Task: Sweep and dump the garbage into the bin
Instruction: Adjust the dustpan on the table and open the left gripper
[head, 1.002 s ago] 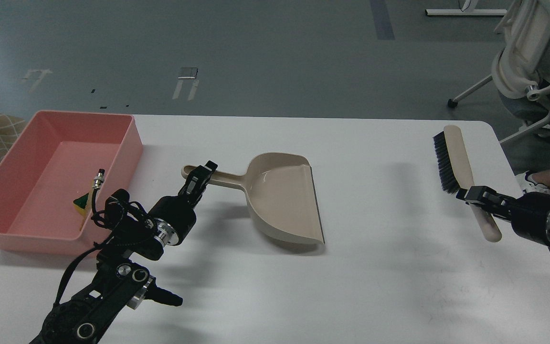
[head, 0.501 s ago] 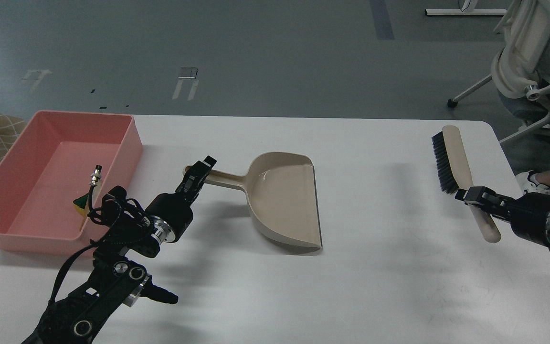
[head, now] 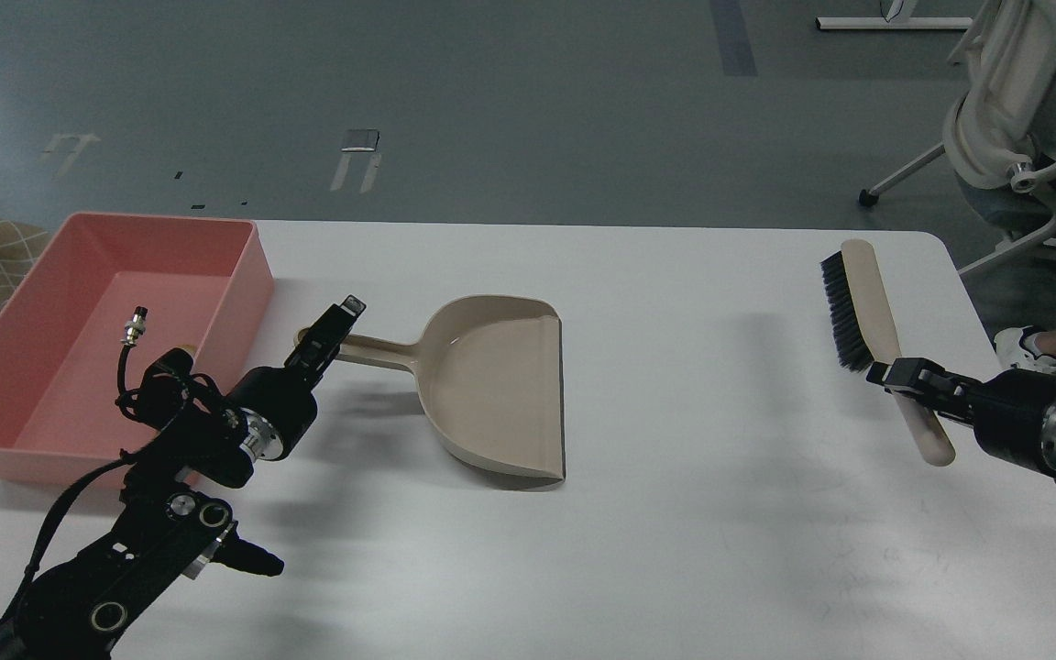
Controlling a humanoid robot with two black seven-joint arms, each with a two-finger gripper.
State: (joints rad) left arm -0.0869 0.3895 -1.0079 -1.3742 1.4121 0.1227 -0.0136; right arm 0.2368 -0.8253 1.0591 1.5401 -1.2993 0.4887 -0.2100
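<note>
Dustpan (head: pixel 491 390) dragged left toward bin (head: pixel 248 266), handle being released by left end effector (head: pixel 326 332); right end effector (head: pixel 899 378) grips brush (head: pixel 867 312).

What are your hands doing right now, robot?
Left gripper letting go of dustpan handle, beside pink bin. Right gripper shut on brush. Dustpan looks empty. Nothing in the way.

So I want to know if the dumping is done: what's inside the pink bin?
The bin's visible floor is bare pink. The left arm covers its near right part, so any garbage lying there cannot be seen. The dustpan looks empty.
</note>
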